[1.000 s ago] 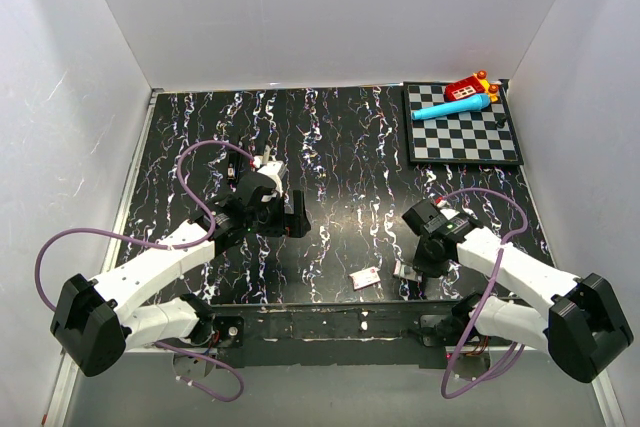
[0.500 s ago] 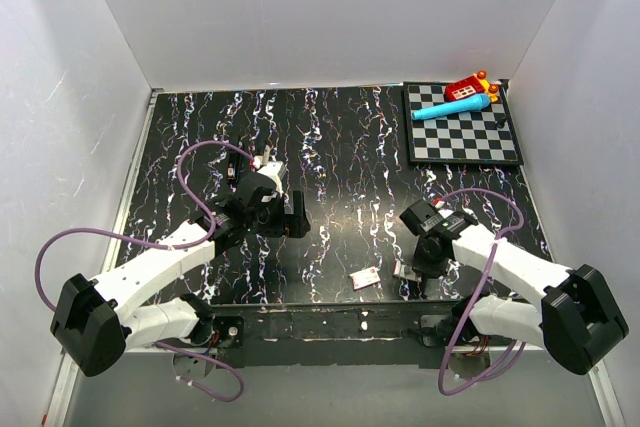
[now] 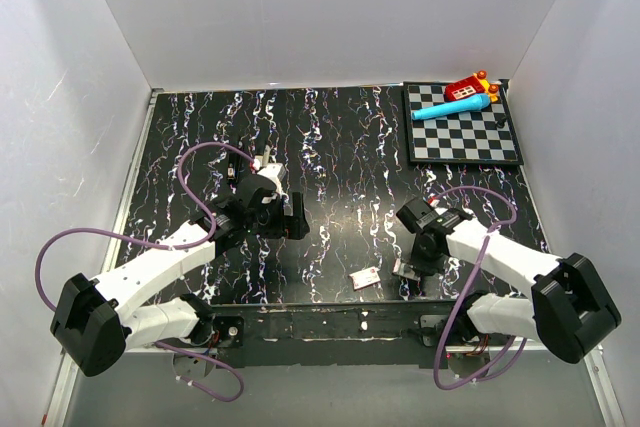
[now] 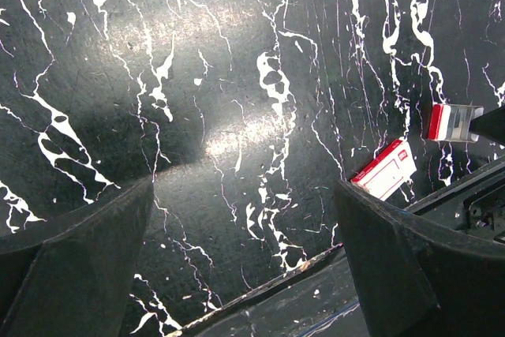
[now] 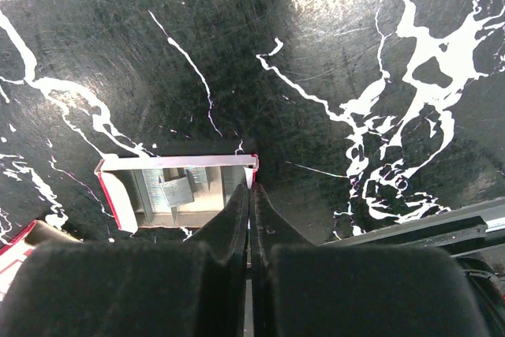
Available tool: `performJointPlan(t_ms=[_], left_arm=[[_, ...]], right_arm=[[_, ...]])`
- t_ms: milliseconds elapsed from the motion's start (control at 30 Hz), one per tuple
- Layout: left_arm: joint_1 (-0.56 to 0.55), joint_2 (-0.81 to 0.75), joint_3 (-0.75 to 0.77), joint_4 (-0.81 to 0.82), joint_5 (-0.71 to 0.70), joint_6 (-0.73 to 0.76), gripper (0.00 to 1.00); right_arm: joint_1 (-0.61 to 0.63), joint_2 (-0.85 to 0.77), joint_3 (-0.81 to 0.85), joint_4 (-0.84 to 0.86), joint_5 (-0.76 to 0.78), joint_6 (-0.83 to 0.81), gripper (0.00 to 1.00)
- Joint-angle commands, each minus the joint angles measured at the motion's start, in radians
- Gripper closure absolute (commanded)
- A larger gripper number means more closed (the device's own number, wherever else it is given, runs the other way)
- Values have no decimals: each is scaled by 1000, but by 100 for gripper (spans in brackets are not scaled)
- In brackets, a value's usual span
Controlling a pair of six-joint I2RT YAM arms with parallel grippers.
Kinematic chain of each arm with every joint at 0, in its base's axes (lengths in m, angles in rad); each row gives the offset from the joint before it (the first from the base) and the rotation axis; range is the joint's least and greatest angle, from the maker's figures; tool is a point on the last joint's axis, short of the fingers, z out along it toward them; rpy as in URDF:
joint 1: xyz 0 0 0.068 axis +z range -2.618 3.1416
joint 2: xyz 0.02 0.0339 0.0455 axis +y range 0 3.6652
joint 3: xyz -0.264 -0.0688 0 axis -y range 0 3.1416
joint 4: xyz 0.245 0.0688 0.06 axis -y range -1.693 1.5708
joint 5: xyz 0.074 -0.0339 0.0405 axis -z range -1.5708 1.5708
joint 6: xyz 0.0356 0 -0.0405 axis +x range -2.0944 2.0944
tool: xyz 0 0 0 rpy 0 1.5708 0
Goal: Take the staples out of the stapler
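A small staple box lies open on the black white-veined table [image 3: 340,147], low and right of centre in the overhead view, close to the near edge. My right wrist camera looks straight into it: a shallow cardboard box with red edges and a few grey staple strips inside, in the lower left of that frame.

My right gripper [image 5: 251,189] is closed, its two dark fingers [image 5: 229,222] pressed flat together with no gap. Their tips meet the right end of the staple box at its upper corner. I cannot tell whether a thin edge of it is pinched between them or they only touch it.

My left gripper [image 4: 245,187] hangs over bare table left of centre with its fingers [image 4: 79,258] spread wide, holding and touching nothing.

From overhead the staple box is only a small grey shape half under the right gripper [image 3: 416,259]; its open inside shows in the right wrist view alone. The left wrist camera catches it from the side at the right edge of the frame as a red and grey end [image 4: 451,121].

A small flat red-and-white box [image 3: 364,277] lies just left of the staple box, apart from it.

Only the overhead view shows the chessboard [image 3: 465,142] at the upper right corner of the table, with a turquoise tube [image 3: 450,107] and a red toy [image 3: 468,88] on it.
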Motion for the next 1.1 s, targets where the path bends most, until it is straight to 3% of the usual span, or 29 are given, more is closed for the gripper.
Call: performJointPlan(t_ms=[0, 300, 467, 800, 1067], left_arm=[[-5, -17, -10, 10, -12, 4, 2], [-13, -2, -34, 7, 54, 1, 2], [-40, 8, -65, 10, 77, -28, 2], [-180, 146, -56, 32, 94, -98, 7], [-266, 231, -22, 42, 94, -137, 30]], right_arm=[[-5, 21, 28, 40, -3, -11, 99], [-5, 29, 55, 34, 10, -77, 99], [-4, 41, 37, 86, -56, -116, 99], [22, 49, 24, 138, -131, -160, 99], [82, 41, 40, 95, -84, -157, 99]])
